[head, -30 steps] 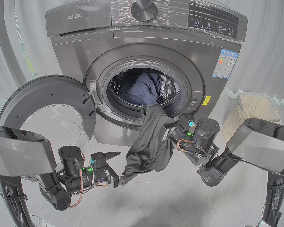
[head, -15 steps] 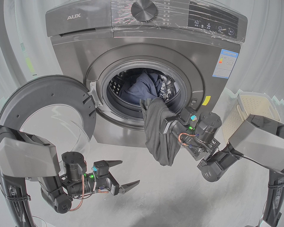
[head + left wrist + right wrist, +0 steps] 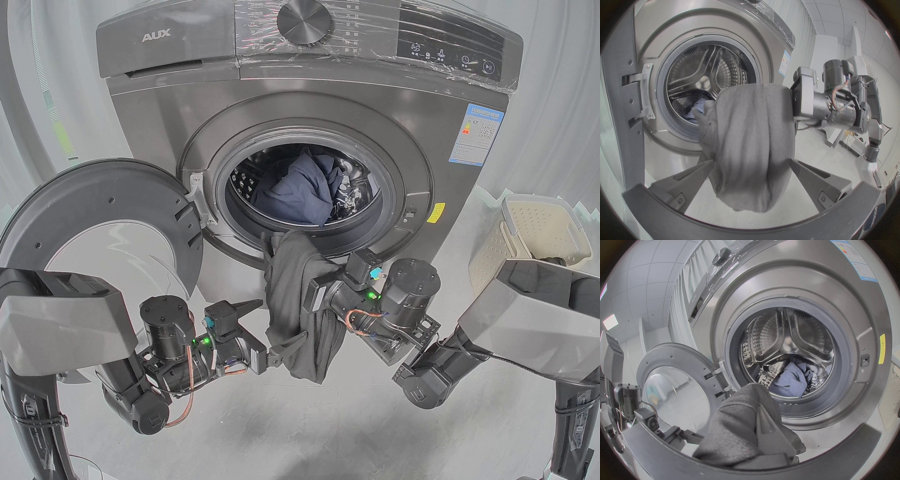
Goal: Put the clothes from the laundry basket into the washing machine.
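Observation:
A dark grey garment (image 3: 294, 294) hangs in front of the washing machine (image 3: 300, 81), just below its open drum mouth. My right gripper (image 3: 307, 292) is shut on the garment's upper part, and the cloth drapes over its fingers (image 3: 770, 427). My left gripper (image 3: 283, 320) is open, lower and to the left. Its two fingers (image 3: 690, 182) stand on either side of the garment's hanging lower part (image 3: 750, 150). Blue clothes (image 3: 300, 187) lie inside the drum (image 3: 787, 333).
The round door (image 3: 106, 194) is swung open to the left, close above my left arm. A cream laundry basket (image 3: 500, 250) stands at the right beside the machine, partly hidden behind my right arm. Bare light floor lies in front.
My right gripper has carried the grey garment a little to the left. My left gripper drew back from the hem, then moved back in so its open fingers flank the cloth.

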